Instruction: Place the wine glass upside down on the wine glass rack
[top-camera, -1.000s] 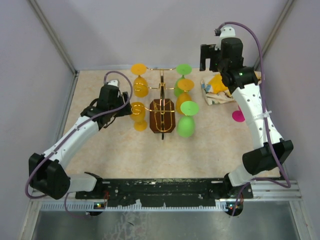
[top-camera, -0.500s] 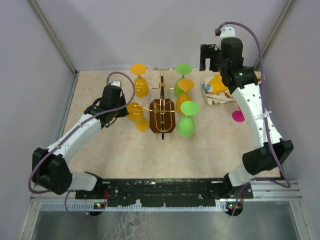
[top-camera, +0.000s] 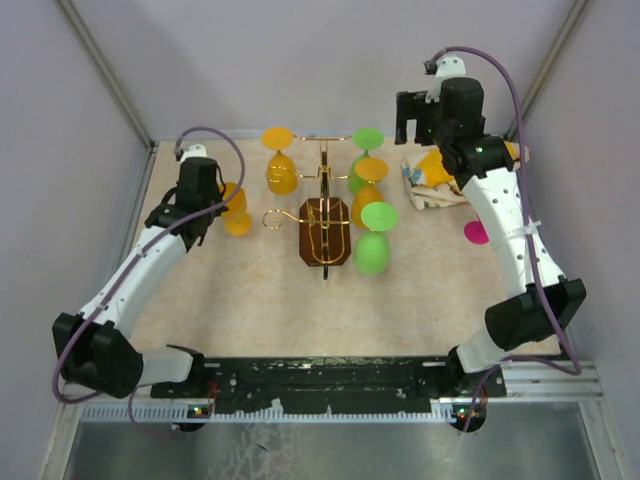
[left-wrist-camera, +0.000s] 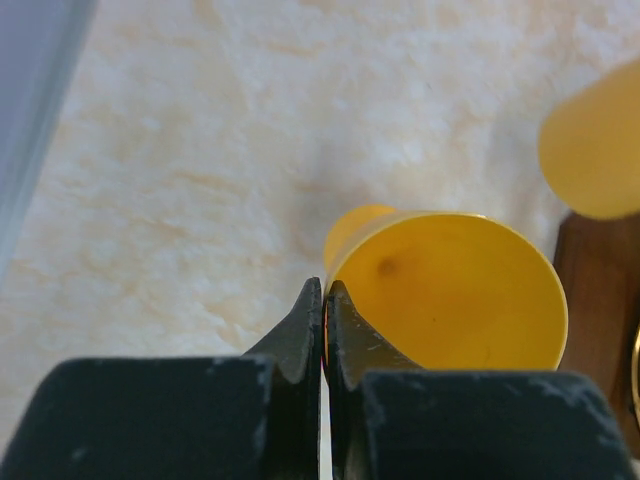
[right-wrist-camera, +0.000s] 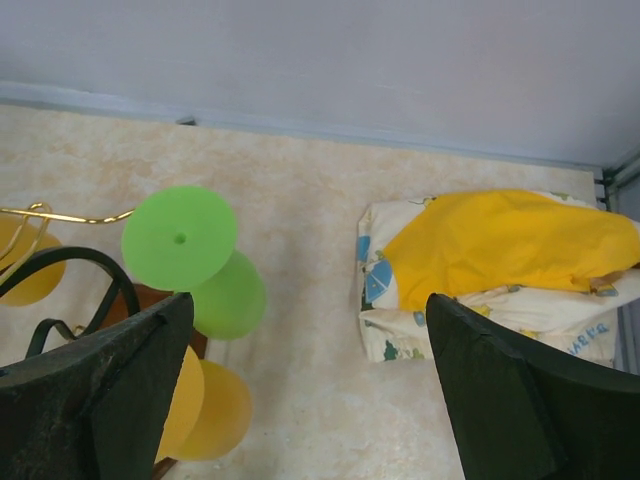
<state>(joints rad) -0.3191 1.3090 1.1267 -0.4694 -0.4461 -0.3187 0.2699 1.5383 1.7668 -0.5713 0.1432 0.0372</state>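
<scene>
My left gripper (top-camera: 213, 203) is shut on the rim of a yellow wine glass's bowl (left-wrist-camera: 450, 290), its foot (left-wrist-camera: 355, 225) pointing away toward the table. In the top view this wine glass (top-camera: 236, 212) hangs left of the wine glass rack (top-camera: 325, 232), apart from its gold wire arms. The rack carries several upside-down glasses, among them an orange one (top-camera: 282, 172) and a green one (top-camera: 373, 250). At the back right, high up, my right gripper (top-camera: 415, 115) stands open with nothing between its fingers (right-wrist-camera: 130, 390).
A patterned cloth with a yellow piece (top-camera: 437, 180) lies at the back right, and a pink disc (top-camera: 477, 232) sits beside the right arm. In the right wrist view a green glass foot (right-wrist-camera: 180, 237) and the cloth (right-wrist-camera: 500, 270) lie below. The left wall (top-camera: 130, 190) is close to my left arm.
My left gripper has shut on the yellow glass and carried it leftward, off the rack's left wire arm. The right arm has barely moved.
</scene>
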